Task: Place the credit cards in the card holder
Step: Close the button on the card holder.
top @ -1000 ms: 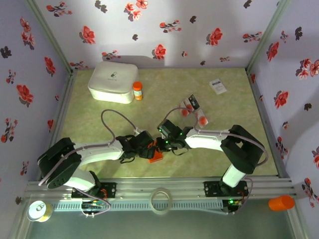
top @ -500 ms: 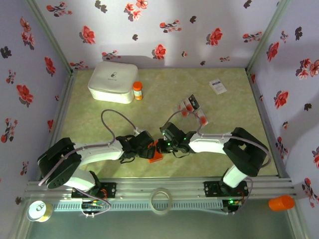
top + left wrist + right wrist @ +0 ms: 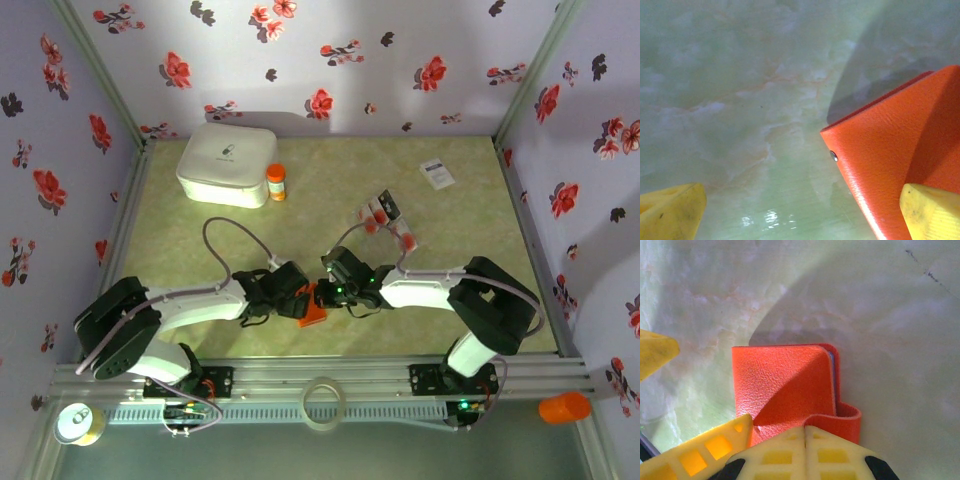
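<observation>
The orange card holder (image 3: 313, 309) lies folded on the green table between my two grippers. In the right wrist view the card holder (image 3: 782, 385) shows a grey-blue edge inside and a curled tab at its near right corner. My right gripper (image 3: 805, 432) is shut, its fingertips pressed together right over that tab. My left gripper (image 3: 800, 215) is open, with one yellow finger (image 3: 930, 212) over the holder (image 3: 900, 150) and the other on bare table. The credit cards (image 3: 384, 212) lie in a loose row behind the right gripper (image 3: 330, 292), apart from the left gripper (image 3: 300, 300).
A white box (image 3: 228, 163) and an orange-capped bottle (image 3: 276, 182) stand at the back left. A white printed card (image 3: 437, 173) lies at the back right. Flowered walls close in three sides. A tape ring (image 3: 323, 400) rests on the front rail.
The right gripper has stayed shut on the card holder's edge. The left gripper stays open in place.
</observation>
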